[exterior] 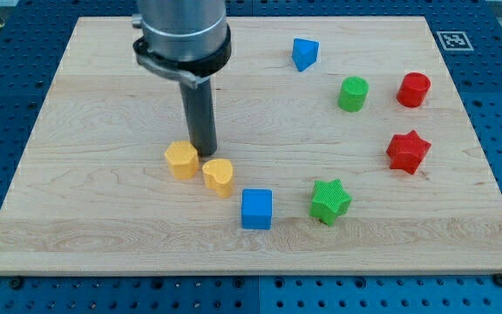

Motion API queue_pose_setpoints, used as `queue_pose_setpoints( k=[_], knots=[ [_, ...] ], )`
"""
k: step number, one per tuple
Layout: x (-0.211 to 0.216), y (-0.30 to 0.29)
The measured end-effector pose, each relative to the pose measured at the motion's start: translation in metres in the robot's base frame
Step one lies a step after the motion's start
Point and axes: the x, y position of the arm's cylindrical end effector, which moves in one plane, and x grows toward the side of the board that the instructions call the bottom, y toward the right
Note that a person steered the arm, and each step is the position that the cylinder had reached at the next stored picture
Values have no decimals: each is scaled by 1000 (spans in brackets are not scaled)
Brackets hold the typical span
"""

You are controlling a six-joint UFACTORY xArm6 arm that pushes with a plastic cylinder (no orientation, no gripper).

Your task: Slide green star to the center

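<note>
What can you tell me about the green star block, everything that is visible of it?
The green star is a small block with a star-shaped top face and ridged sides; it looks like printed plastic. It lies flat on the wooden board, in the lower right part of the view, touching nothing. The blue cube sits apart on its left, and the red star is above it to the right. My tip is far to its left, between the two yellow blocks.

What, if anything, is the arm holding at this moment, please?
Nothing is held. My tip rests on the board between the two yellow blocks, far from the green star.
</note>
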Motion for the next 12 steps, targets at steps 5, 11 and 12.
queue_pose_setpoints(
  k=[5,11,12],
  knots=[
    [35,156],
    [114,168],
    [99,168]
  ],
)
